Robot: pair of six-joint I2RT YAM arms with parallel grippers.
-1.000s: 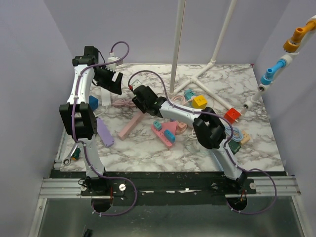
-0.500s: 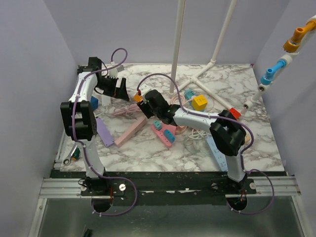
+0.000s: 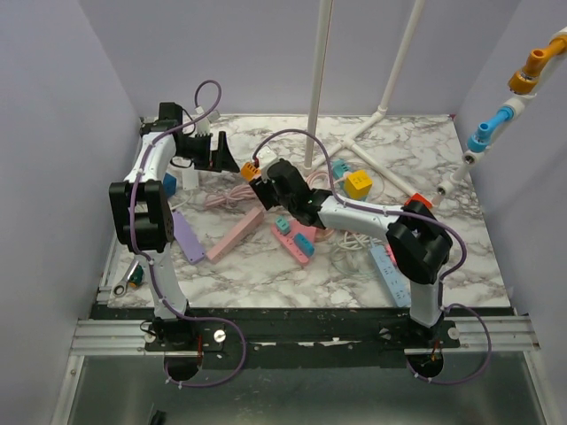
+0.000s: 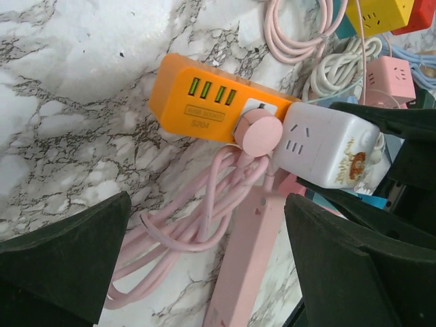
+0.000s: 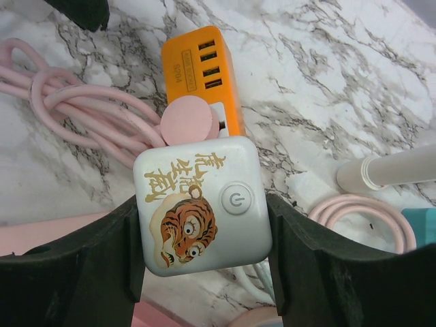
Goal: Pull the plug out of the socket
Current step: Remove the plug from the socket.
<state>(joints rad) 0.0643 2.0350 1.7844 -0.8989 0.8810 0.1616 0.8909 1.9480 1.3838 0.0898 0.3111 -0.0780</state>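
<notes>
While right gripper (image 5: 202, 235) clamps socket (image 4: 327, 146), plug (image 4: 257, 129) seated, left gripper (image 4: 208, 204) apart

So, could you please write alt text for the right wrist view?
The right end effector grips a white cube with a tiger picture. Behind it, a round pink plug sits in an orange USB block above the marble table.

Counts:
- 1 orange USB socket (image 4: 204, 102)
- 1 round pink plug (image 4: 257, 129)
- 1 white tiger cube (image 5: 201, 211)
- 1 yellow cube (image 3: 358, 183)
- 1 red cube (image 4: 415, 17)
- 1 plain pink strip (image 3: 235, 235)
- 1 pink strip with teal plugs (image 3: 292, 241)
- 1 purple strip (image 3: 187, 237)
- 1 blue strip (image 3: 386, 266)
</notes>
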